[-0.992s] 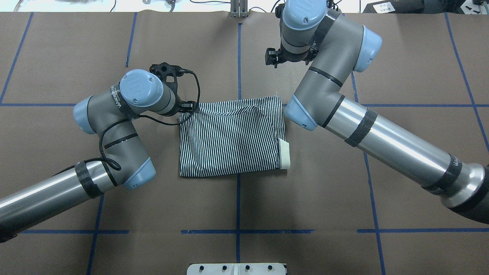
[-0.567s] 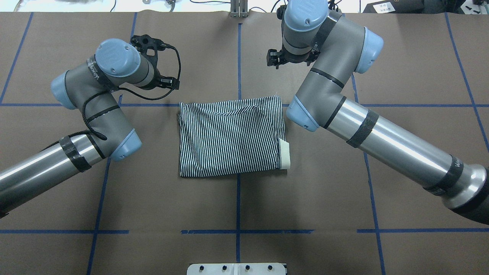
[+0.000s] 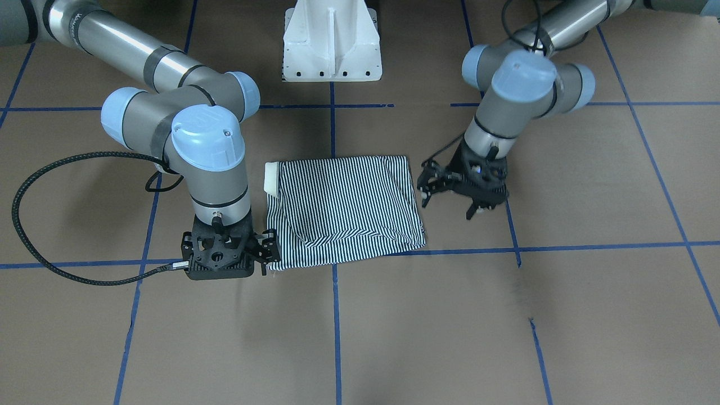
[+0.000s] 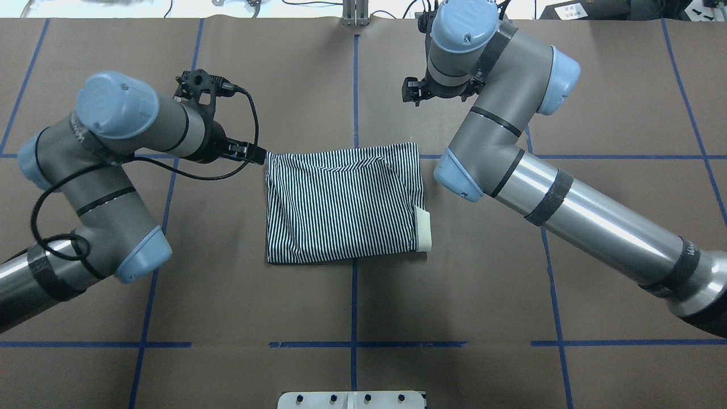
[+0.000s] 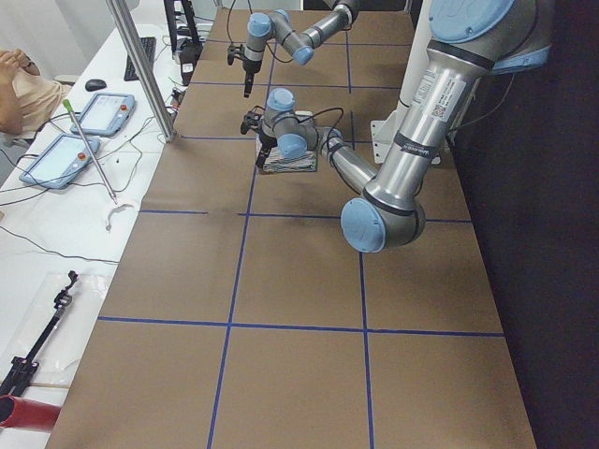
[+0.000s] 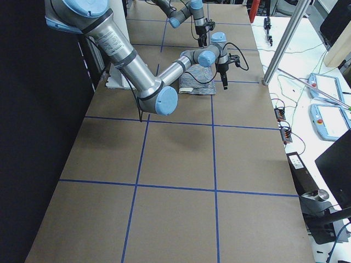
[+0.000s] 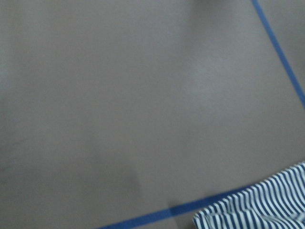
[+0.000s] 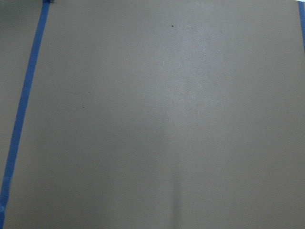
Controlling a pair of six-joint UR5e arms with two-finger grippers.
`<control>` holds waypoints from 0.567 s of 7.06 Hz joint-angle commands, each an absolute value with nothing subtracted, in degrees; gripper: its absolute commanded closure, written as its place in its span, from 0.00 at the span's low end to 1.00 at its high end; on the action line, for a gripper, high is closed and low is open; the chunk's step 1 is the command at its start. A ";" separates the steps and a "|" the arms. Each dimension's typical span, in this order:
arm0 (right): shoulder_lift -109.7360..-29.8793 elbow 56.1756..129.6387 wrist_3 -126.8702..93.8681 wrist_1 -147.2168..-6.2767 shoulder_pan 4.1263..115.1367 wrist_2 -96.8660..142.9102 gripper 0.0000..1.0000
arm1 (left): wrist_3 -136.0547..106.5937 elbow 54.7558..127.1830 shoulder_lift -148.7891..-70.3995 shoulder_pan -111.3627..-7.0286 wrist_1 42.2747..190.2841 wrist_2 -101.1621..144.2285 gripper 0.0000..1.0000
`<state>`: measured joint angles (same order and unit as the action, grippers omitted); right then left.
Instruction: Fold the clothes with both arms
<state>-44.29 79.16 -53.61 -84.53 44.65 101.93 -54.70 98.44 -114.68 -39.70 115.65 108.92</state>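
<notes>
Folding progress: the polo shirt (image 4: 343,207) is judged nearly done, laid as a compact striped rectangle with its cream collar (image 4: 423,230) showing at the near right corner; 1 last fold or a tidy may be left.
Shirt place: it is laid flat at the middle of the table (image 4: 454,295).
Left gripper (image 3: 447,208): fingers are held apart and empty, by the far left corner.
Right gripper (image 3: 267,251): fingers are held apart.
Surface: brown paper is gridded with blue tape (image 4: 353,85).
Room: a white bench (image 5: 56,215) with 2 tablets (image 5: 101,112) is seen beyond the far edge.

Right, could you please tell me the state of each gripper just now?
Left gripper: open, holding nothing, beside the shirt.
Right gripper: open.
</notes>
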 commanded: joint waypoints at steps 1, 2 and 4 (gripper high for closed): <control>-44.91 79.72 -53.61 -84.46 44.47 101.87 0.00 | -70.75 102.39 -112.24 -30.90 117.93 104.72 0.49; -44.91 79.72 -53.61 -84.46 44.47 101.87 0.00 | -76.32 102.31 -112.15 -27.28 118.56 101.89 0.60; -44.91 79.72 -53.61 -84.46 44.38 101.87 0.00 | -76.90 101.34 -111.80 -26.02 118.48 101.25 0.59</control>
<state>-44.90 79.71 -53.61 -84.47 44.42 101.87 -75.75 101.81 -112.02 -27.02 118.41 101.89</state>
